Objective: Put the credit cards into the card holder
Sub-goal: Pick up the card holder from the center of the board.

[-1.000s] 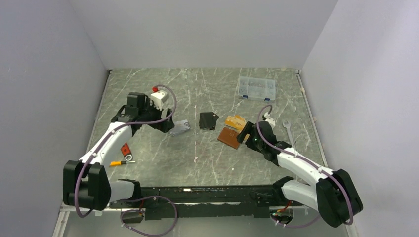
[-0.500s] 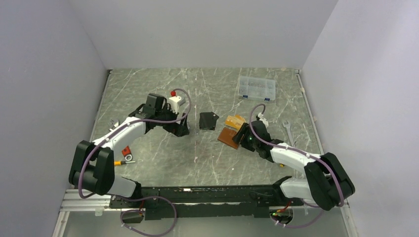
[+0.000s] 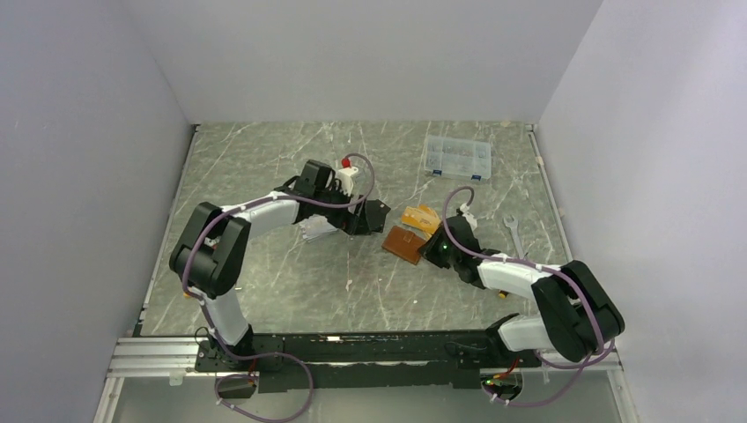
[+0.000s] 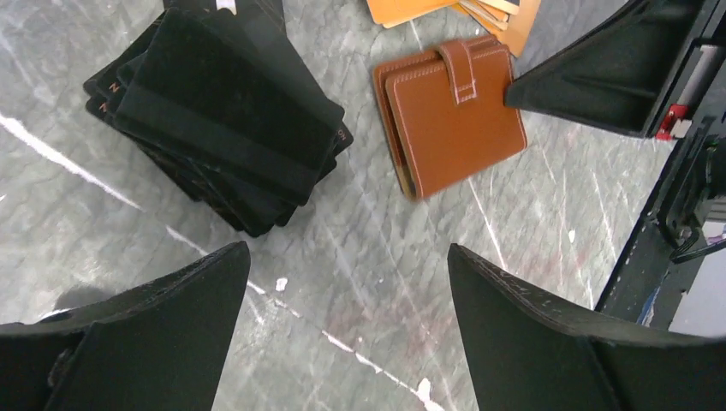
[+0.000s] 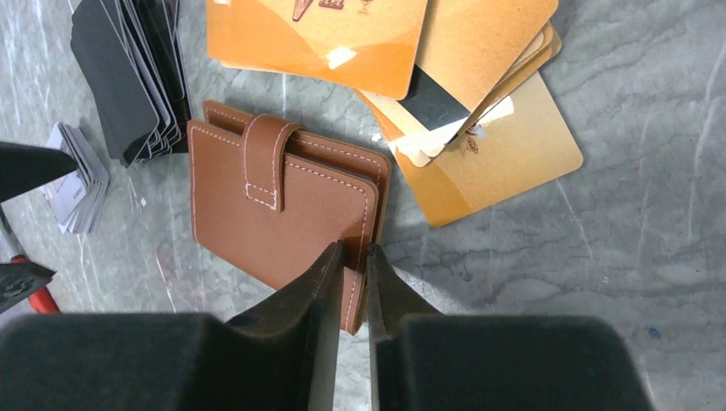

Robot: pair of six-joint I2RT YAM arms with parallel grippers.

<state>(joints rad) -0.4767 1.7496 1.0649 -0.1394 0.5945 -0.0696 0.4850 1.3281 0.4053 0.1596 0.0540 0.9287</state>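
Right wrist view: my right gripper (image 5: 351, 257) is closed to a thin slit, tips over the near edge of the card holder (image 5: 274, 214). It is a flat tan leather fold with stitched seams, closed with its tab down. Glossy orange-gold cards (image 5: 479, 86) fan out just beyond it, to the right. My left gripper (image 4: 342, 342) gapes wide and empty, with the matte black cards (image 4: 214, 120) ahead-left and the card holder ahead-right. The contents of the clear compartment box (image 3: 455, 159) are too small to tell.

card holder (image 4: 449, 116) flanked by black cards (image 4: 218, 120), orange cards (image 5: 462, 103), right end effector (image 5: 351, 250)
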